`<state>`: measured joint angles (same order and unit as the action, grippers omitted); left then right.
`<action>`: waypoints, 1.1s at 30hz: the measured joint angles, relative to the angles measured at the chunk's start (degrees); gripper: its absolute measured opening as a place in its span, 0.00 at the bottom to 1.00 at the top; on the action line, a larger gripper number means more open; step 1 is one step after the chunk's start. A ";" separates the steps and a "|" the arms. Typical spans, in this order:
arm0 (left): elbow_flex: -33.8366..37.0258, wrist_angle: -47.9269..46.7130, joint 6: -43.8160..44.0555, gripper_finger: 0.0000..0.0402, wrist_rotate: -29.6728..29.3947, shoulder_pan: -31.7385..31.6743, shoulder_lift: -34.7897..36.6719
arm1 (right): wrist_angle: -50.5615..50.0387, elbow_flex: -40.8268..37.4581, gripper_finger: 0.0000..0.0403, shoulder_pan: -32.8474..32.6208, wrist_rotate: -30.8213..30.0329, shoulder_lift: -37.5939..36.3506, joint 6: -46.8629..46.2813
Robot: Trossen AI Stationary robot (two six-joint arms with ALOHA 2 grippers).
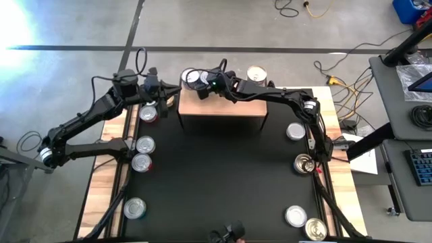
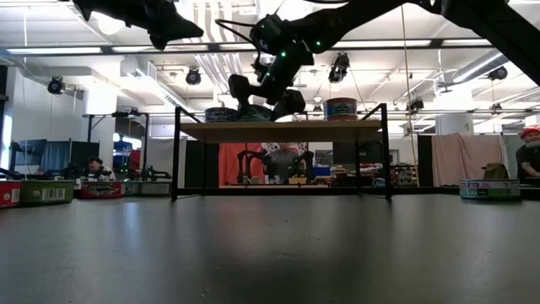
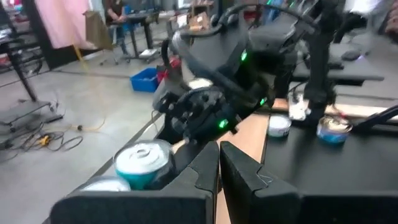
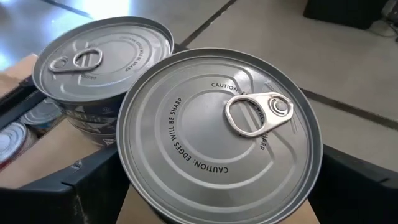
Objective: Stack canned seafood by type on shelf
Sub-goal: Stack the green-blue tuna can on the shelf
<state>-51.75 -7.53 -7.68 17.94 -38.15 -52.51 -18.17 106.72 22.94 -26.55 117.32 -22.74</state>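
Observation:
The shelf [image 1: 223, 113] stands at the far middle of the black mat. Two silver-topped tins sit side by side at its far left corner: one [image 4: 102, 56] with a dark label, and a nearer one [image 4: 217, 137] between the fingers of my right gripper [image 1: 201, 82], which stands wide open around it. Another tin [image 1: 256, 73] rests on the shelf's far edge, further right. My left gripper [image 3: 217, 171] is shut and empty, hovering just off the shelf's left end [image 1: 164, 94]. My right gripper has a dark finger [image 4: 87, 180] on either side of the nearer tin's wall, coming slanting down from the table's right. The tin's wide top hides the sides, so I cannot tell whether the fingers touch it.
More tins lie on the mat: several along its left edge [image 1: 145, 144] and several along its right edge [image 1: 295, 131]. The mat's middle [image 1: 223, 175] is bare. Both arms crowd the shelf's far left corner. Cables and desks lie beyond the table.

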 joint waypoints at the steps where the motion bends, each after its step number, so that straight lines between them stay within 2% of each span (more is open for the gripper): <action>1: 0.00 1.22 0.96 0.00 1.61 0.00 -0.02 | 0.00 0.00 0.98 0.00 0.00 0.00 -0.15; 5: 0.00 8.40 7.14 0.00 10.59 -0.59 -0.78 | -1.37 0.68 0.99 -0.02 0.46 0.00 0.02; 7: -0.02 11.34 9.52 0.00 12.56 -1.48 -2.30 | -1.73 0.80 0.99 -0.02 1.14 0.00 0.06; 12: -0.02 16.20 9.00 0.00 17.57 -5.90 -8.47 | -3.03 0.90 0.99 0.11 1.73 -0.04 0.02; 15: -2.25 15.47 7.96 0.00 21.46 -10.21 -14.12 | -3.99 0.90 0.99 0.15 1.50 -0.09 0.04; 20: -13.80 6.98 3.54 0.00 27.38 -15.05 -25.52 | -3.93 0.90 0.99 0.13 1.07 -0.11 0.26; 27: -32.67 -18.43 -15.12 0.00 27.73 -14.43 -38.77 | -4.20 0.90 0.99 0.13 0.56 -0.11 0.30; 29: -36.18 -22.05 -17.98 0.00 27.70 -14.38 -41.34 | -4.30 0.90 0.99 0.09 -0.22 -0.11 0.25; 33: -40.89 -22.93 -20.63 0.00 25.84 -14.40 -44.80 | -4.31 0.90 0.99 0.10 -0.51 -0.11 0.21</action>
<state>-92.63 -30.46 -28.31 43.78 -52.56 -97.31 -22.48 107.61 23.03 -27.05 117.21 -22.53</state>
